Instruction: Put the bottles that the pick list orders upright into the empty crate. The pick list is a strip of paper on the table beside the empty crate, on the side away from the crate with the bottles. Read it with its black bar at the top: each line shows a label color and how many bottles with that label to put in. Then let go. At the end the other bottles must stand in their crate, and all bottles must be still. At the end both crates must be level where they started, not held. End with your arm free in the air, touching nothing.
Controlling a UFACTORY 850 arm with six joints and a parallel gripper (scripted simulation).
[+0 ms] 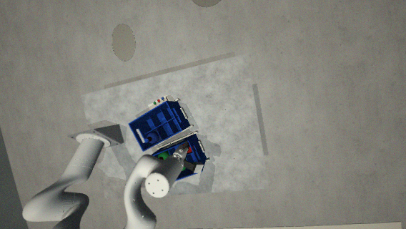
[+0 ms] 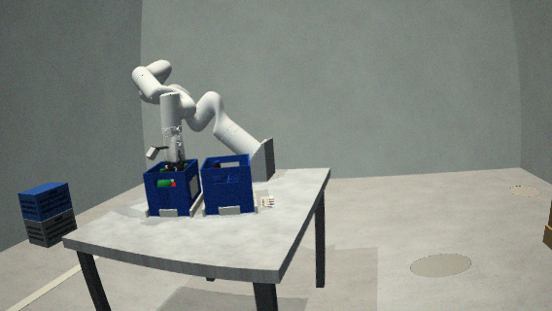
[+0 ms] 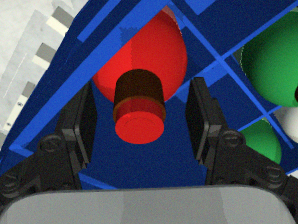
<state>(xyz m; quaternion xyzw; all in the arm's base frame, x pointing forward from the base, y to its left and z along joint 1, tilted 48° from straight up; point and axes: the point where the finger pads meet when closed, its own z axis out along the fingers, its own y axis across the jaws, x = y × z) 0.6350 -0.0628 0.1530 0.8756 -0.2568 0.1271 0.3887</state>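
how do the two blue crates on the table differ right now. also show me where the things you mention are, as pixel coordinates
The crate by the pick list [image 1: 158,101] [image 2: 268,201] [image 1: 166,137] [image 2: 228,196] shows one dark bottle [image 1: 150,138]; the other crate [image 1: 204,157] [image 2: 170,201] [image 3: 65,102] shows red and green ones.
The other crate has the open tool [image 1: 186,146] [image 2: 174,166] [image 3: 141,96] at its top; the crate by the pick list has none.
Both are blue, upright and divided inside.
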